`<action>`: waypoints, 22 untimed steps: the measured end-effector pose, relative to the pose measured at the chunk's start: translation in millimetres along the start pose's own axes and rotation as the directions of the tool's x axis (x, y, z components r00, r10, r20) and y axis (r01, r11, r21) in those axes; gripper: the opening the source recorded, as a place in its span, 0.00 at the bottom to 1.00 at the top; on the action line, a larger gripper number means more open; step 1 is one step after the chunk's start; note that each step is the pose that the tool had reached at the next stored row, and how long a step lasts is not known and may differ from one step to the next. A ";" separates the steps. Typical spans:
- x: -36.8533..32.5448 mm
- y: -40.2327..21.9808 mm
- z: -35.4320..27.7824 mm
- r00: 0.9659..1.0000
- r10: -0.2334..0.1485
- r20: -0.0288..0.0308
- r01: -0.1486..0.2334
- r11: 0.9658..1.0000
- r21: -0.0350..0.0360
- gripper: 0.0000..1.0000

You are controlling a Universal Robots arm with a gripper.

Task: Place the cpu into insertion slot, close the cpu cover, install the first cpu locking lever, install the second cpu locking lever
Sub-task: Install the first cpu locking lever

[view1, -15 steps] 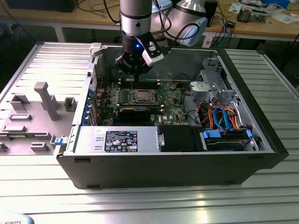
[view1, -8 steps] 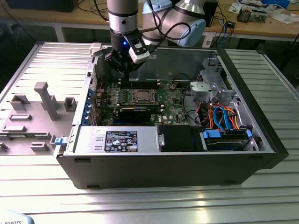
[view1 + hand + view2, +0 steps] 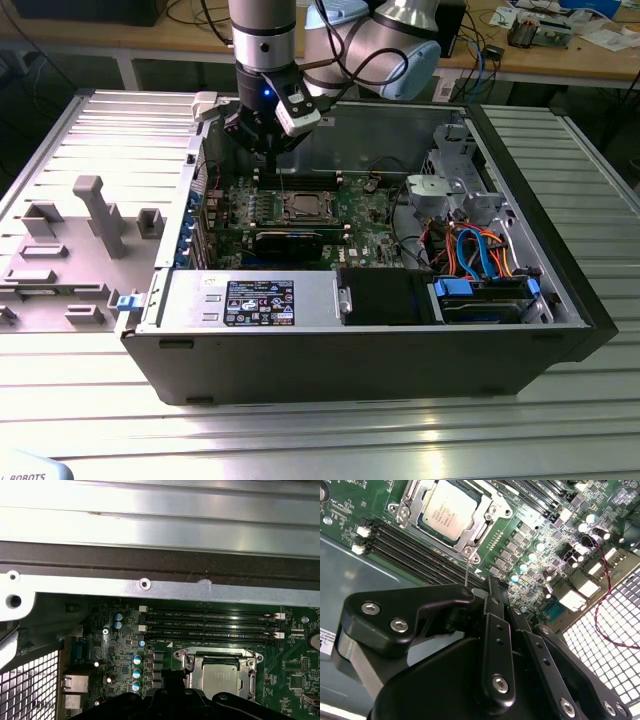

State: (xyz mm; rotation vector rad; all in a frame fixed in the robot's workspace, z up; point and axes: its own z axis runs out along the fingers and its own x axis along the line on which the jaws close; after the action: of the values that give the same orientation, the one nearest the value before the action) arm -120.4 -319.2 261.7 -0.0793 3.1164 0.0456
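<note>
The gripper point(image 3: 271, 150), its claw drawn together, hovered over the green board point(image 3: 240, 215) inside an open computer case point(image 3: 400, 360). The cpu point(image 3: 447, 509) sat in the insertion slot point(image 3: 400, 511), with the cpu cover point(image 3: 487, 522) lying flat around it. One thin locking lever point(image 3: 466, 570) stood upright near the claw.

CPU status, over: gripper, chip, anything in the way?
Gripper low over board, beside CPU. CPU seated, cover down around it. One thin lever standing upright at cover's edge. Nothing over CPU.
</note>
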 end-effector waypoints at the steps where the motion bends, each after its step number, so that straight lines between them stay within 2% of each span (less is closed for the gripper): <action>1: 0.0 0.0 0.0 1.000 0.000 0.000 0.000 1.000 0.000 0.11; 11: -2.6 7.5 0.3 1.000 0.000 0.000 0.000 1.000 0.000 0.11; 22: -16.1 6.9 1.4 1.000 0.000 0.000 0.000 1.000 0.001 0.11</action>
State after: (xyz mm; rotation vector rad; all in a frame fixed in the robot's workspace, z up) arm -104.6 -311.5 260.8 -0.0794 3.1164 0.0445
